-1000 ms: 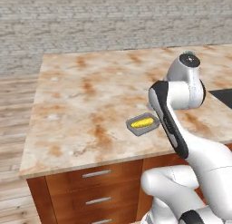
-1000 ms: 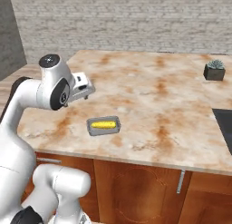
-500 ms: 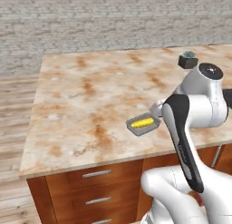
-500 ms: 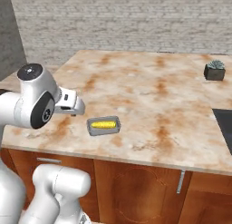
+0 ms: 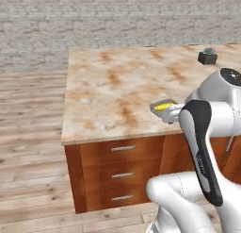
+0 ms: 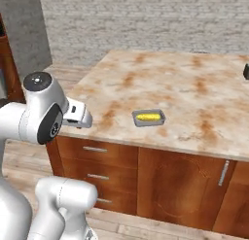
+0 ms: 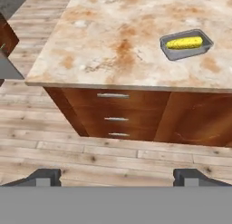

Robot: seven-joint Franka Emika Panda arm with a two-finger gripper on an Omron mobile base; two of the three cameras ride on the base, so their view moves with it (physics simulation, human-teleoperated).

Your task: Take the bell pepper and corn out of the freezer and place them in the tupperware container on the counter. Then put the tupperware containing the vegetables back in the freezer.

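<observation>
Gripper (image 7: 117,175) with jaws spread wide and nothing between them, its two dark fingertips (image 7: 45,175) rising at the bottom of the hand view over bare plank floor, off the near edge of the counter (image 7: 113,55). Ahead of the gripper and up to its right in that view lies the tupperware container (image 7: 168,48), a shallow grey tray resting on the marble a little way in from the counter's front edge, with the corn (image 7: 184,42) lying flat inside it. The cob's long axis runs along the length of the tray, roughly parallel to the counter's front edge, with one end tilted slightly away from it; which end is the stalk end cannot be told. In the right base view the same tray (image 6: 149,118) with its yellow cob (image 6: 148,117) sits well apart from the hand, which is held out beside the counter's near corner. One vegetable appears delivered, so the step in hand is judged to be the return to the freezer for the bell pepper. To do it well, keep the jaws parted during the transit, swing the arm wide of the counter edge and the drawers (image 7: 113,115) below, and leave the tray undisturbed.
</observation>
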